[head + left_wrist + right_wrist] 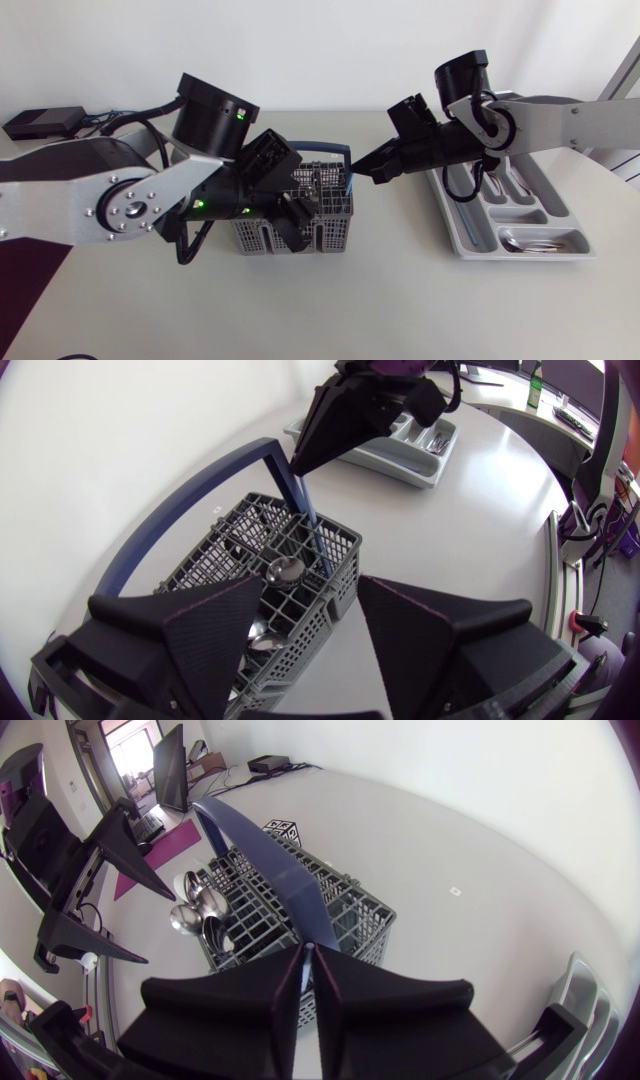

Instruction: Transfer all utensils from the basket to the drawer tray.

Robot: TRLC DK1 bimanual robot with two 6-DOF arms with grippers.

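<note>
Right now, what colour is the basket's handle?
Blue. The handle shows best in the right wrist view.

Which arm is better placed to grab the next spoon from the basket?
Left. The left gripper hangs open over the spoons in the basket; the right gripper is shut on a light-blue utensil.

I get bright, even, diffuse light across the worktop (420, 310), with only a soft shadow at the basket (262, 238) foot. Small glare spots on the spoon bowls (190, 918). Both wrist views bend the worktop edge heavily toward their borders.
</note>
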